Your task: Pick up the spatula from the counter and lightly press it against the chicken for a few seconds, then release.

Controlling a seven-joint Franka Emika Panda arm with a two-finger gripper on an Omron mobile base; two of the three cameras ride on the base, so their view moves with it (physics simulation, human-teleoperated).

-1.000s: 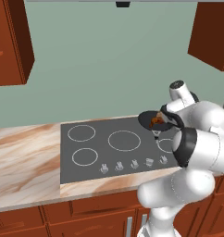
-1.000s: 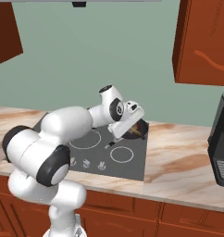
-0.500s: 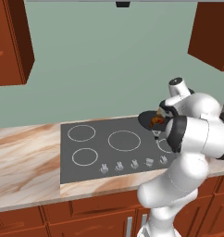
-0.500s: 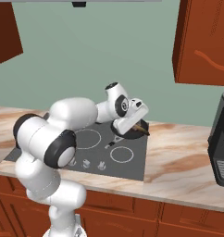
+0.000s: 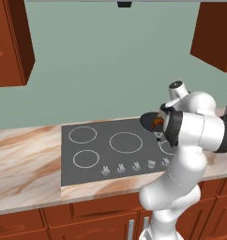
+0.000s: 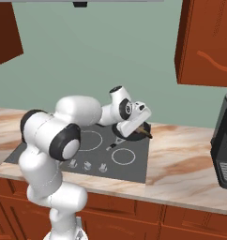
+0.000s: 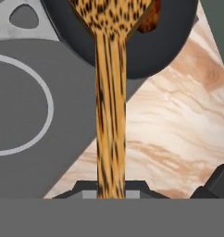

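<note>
Right, I have the jaws pinching the spatula (image 7: pixel 110 115) handle. It runs straight ahead, blade over the pan (image 7: pixel 169 51), chicken (image 7: pixel 150 21) alongside.

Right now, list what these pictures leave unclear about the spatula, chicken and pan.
Spatula head: hand view, cut off by the top edge.
Chicken: hand view, mostly behind the spatula; contact cannot be told.
Pan: left base view, right part behind the arm.
</note>
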